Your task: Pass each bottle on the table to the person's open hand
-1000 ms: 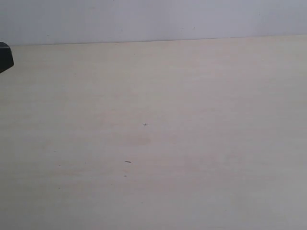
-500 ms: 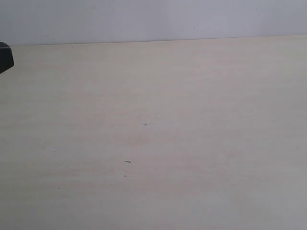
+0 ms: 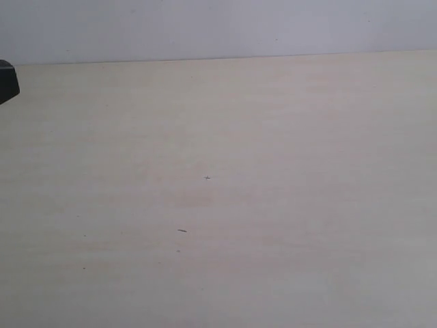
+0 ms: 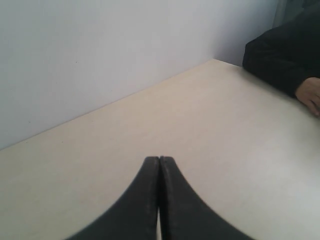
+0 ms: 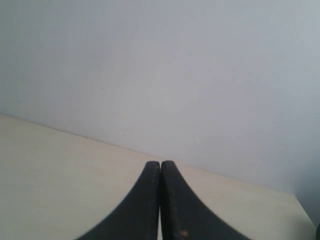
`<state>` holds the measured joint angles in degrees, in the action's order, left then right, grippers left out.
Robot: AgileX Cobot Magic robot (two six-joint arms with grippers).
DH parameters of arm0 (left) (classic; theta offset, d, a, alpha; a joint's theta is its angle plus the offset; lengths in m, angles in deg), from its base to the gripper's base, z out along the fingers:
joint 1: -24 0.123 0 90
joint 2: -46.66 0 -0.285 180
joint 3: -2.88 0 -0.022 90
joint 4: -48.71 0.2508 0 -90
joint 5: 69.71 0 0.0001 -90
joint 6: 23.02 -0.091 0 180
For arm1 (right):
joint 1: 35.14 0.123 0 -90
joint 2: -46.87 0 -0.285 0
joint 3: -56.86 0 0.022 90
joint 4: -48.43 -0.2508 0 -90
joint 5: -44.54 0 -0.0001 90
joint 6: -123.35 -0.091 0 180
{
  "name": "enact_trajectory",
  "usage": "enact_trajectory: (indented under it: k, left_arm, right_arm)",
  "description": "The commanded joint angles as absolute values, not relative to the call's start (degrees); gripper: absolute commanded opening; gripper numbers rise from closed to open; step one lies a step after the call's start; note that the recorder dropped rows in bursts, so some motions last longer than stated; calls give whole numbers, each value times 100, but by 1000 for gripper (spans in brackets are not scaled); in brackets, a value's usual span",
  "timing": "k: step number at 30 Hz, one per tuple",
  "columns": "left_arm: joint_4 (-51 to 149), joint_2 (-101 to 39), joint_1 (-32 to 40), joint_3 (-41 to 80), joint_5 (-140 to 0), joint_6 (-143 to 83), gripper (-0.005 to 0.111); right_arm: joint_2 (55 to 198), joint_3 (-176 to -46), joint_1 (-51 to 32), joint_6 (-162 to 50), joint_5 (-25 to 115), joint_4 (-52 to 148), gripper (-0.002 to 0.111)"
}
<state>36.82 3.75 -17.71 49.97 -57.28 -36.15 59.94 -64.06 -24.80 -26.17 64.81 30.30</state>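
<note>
No bottle shows in any view. The pale beige table (image 3: 273, 137) fills the exterior view, bare but for tiny dark specks (image 3: 181, 231). My left gripper (image 4: 159, 159) is shut with nothing between its black fingers, above the table (image 4: 210, 130). A person's hand (image 4: 311, 95) with a dark sleeve (image 4: 280, 55) rests at the table's far corner in the left wrist view. In the right wrist view my right gripper (image 5: 160, 163) is also shut and empty, pointing at the table's (image 5: 60, 170) back edge and the wall.
A pale grey wall (image 3: 218, 27) runs along the table's far edge. A dark part of my left arm pokes in at the left edge of the exterior view. My right arm does not appear in the exterior view.
</note>
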Motion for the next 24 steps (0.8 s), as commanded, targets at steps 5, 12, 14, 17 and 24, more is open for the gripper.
enact_trajectory:
  k: [5, 12, 14, 17, 24]
  left_arm:
    - [3649, 423, -1763, 5012, -5734, -3620, 0]
    - [3649, 423, -1763, 5012, -5734, -3620, 0]
    - [3649, 423, -1763, 5012, -5734, -3620, 0]
    - [3649, 423, -1763, 5012, -5734, -3620, 0]
    - [3649, 423, -1763, 5012, -5734, -3620, 0]
  right_arm:
    - [5466, -6020, -2523, -2637, 6101, 2900, 1]
    - [5466, -6020, -2523, -2682, 6111, 2900, 1]
    - [5466, -6020, -2523, -2810, 6111, 2900, 1]
    - [5466, -5976, -2523, -3022, 6111, 2991, 1]
    - [5466, -5437, -2523, -6311, 5770, 5433, 1]
